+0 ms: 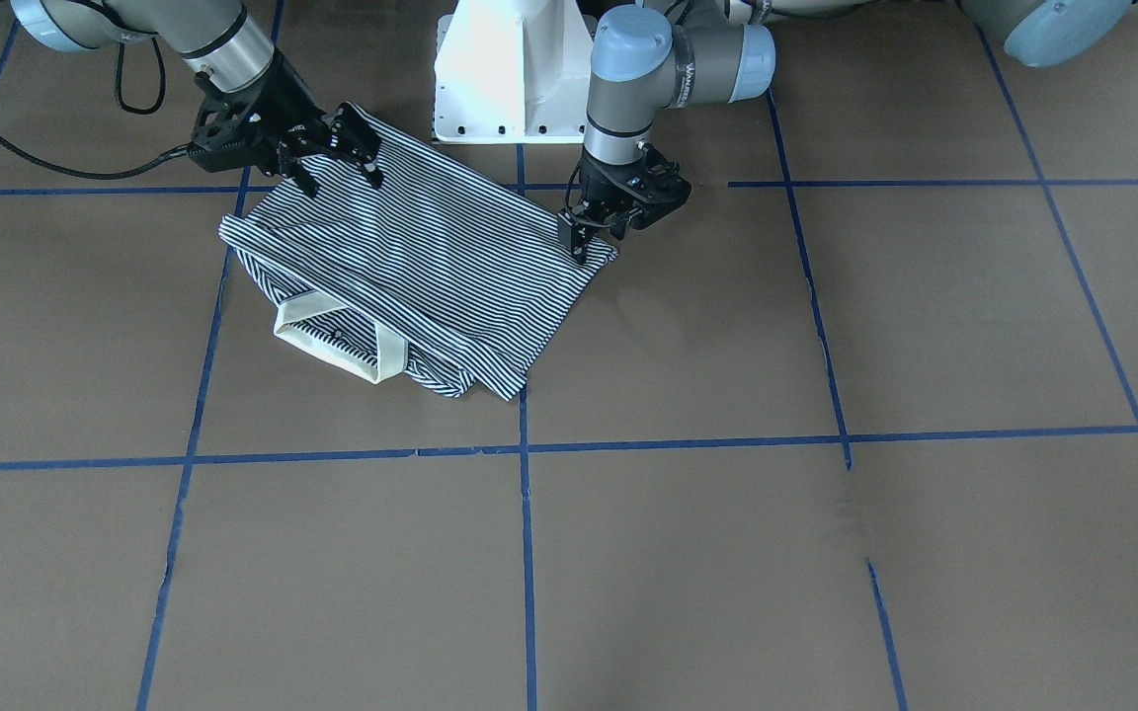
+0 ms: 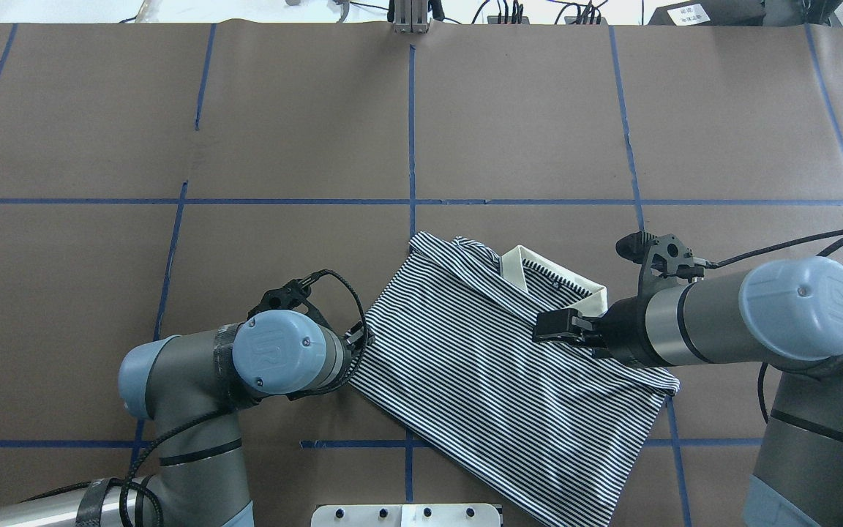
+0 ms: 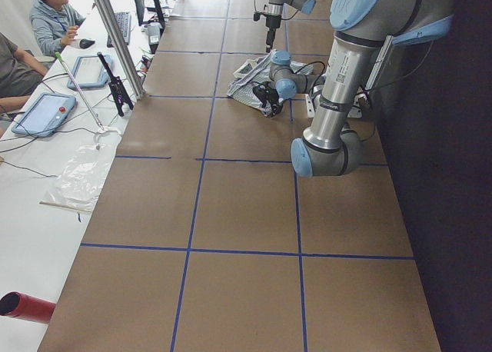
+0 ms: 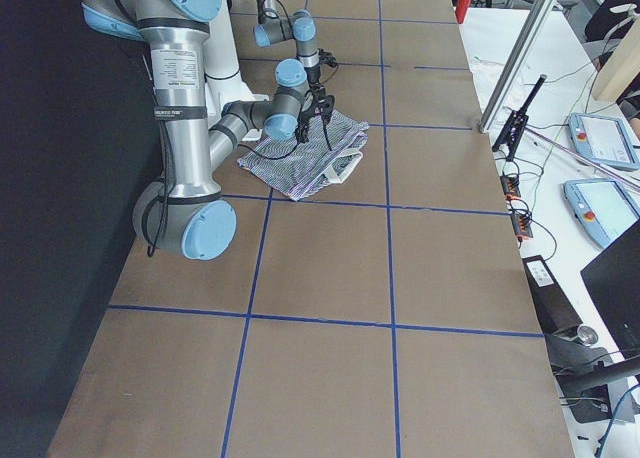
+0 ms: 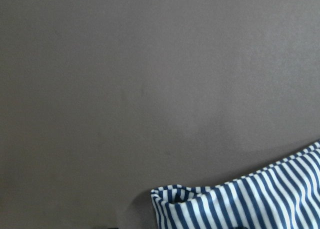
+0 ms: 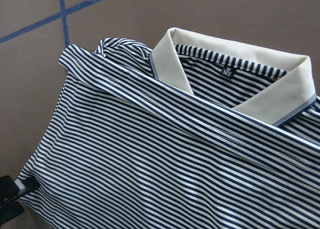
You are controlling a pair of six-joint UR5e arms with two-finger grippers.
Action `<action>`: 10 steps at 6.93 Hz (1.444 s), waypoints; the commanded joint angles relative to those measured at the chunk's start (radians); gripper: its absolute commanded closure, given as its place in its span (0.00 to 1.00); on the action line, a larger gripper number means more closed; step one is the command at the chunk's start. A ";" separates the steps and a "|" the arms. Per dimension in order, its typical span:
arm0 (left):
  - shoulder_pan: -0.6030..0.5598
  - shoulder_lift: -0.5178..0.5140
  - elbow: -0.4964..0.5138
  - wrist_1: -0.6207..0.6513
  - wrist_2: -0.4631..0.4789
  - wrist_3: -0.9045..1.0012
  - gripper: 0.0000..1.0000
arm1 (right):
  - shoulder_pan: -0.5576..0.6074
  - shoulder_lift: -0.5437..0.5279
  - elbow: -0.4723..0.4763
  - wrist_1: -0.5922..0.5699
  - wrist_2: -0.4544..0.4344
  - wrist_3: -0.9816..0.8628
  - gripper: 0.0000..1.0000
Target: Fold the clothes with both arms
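Right gripper (image 1: 342, 180): fingers spread wide and pointing down onto the striped polo shirt (image 1: 431, 257), above its right part. In the right wrist view one black fingertip (image 6: 11, 194) sits at the lower left border of the cloth.

Left gripper (image 1: 577, 242): pointing down at the shirt corner on the robot's left side, tips right at the cloth. The fingers are spread, not yet closed on the fabric. The left wrist view shows only that corner, with a small curl in it, lying on the table surface.

Shirt: folded into a rough rectangle and lying flat on the brown-covered table (image 1: 727, 573). It sits skewed to the blue tape grid (image 1: 528, 553), just in front of the white pedestal (image 1: 515, 69) and between the two arms. The white collar (image 1: 332, 341) is on the side away from the robot, showing from under a folded-over striped layer. The neck label (image 6: 227, 72) reads M 165.
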 commanded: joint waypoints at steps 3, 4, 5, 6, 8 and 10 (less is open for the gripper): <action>-0.009 -0.001 -0.001 0.003 0.009 0.048 1.00 | 0.003 -0.002 0.000 0.002 -0.001 0.000 0.00; -0.036 -0.001 -0.003 0.003 0.009 0.059 1.00 | 0.003 -0.002 0.000 0.002 -0.001 0.000 0.00; -0.083 -0.005 -0.001 0.003 0.009 0.061 1.00 | 0.003 -0.002 0.000 0.002 -0.001 0.000 0.00; -0.129 -0.010 0.005 0.003 0.009 0.132 1.00 | 0.005 -0.004 0.000 0.002 -0.001 0.000 0.00; -0.261 -0.136 0.186 -0.015 0.010 0.183 1.00 | 0.011 -0.005 0.000 0.002 0.001 0.000 0.00; -0.364 -0.267 0.436 -0.160 0.010 0.276 1.00 | 0.015 -0.007 0.000 0.002 -0.001 0.000 0.00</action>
